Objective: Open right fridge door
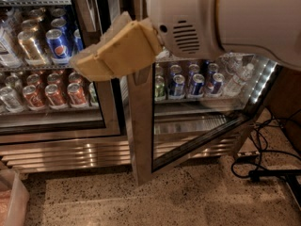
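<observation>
The right fridge door [141,126] stands swung open towards me, its steel frame edge-on in the middle of the camera view and its glass panel [197,126] angling back to the right. My gripper [87,62], with tan fingers [117,51], hangs in front of the door's upper edge at the centre left. It is open, and nothing shows between its fingers. The white arm [225,18] fills the upper right. The door's handle is hidden behind the gripper and arm.
The left fridge door [51,79] is closed, with Pepsi and red cans behind it. Cans and bottles [188,81] line a shelf inside the open right side. Black cables [263,168] lie on the speckled floor at right. A clear bin [11,201] sits at the lower left.
</observation>
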Controlling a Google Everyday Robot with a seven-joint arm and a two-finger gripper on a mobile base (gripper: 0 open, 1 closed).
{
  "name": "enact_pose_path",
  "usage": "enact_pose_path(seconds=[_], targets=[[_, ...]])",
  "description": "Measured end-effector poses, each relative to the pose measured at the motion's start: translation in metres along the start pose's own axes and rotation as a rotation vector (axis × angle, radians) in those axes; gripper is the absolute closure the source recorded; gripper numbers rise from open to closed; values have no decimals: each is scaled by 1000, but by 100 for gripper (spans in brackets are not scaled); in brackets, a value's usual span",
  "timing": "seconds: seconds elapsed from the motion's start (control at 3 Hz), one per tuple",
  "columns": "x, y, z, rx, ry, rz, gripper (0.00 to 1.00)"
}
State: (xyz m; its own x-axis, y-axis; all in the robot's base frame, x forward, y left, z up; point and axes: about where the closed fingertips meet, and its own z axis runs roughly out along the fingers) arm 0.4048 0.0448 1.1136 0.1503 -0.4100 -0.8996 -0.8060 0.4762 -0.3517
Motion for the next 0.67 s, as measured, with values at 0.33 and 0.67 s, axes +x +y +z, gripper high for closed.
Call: enact_pose_path(seconds=[0.33,0.67], targets=[[0,0,0,0,0,0,0],[0,0,0,0,0,0,0]])
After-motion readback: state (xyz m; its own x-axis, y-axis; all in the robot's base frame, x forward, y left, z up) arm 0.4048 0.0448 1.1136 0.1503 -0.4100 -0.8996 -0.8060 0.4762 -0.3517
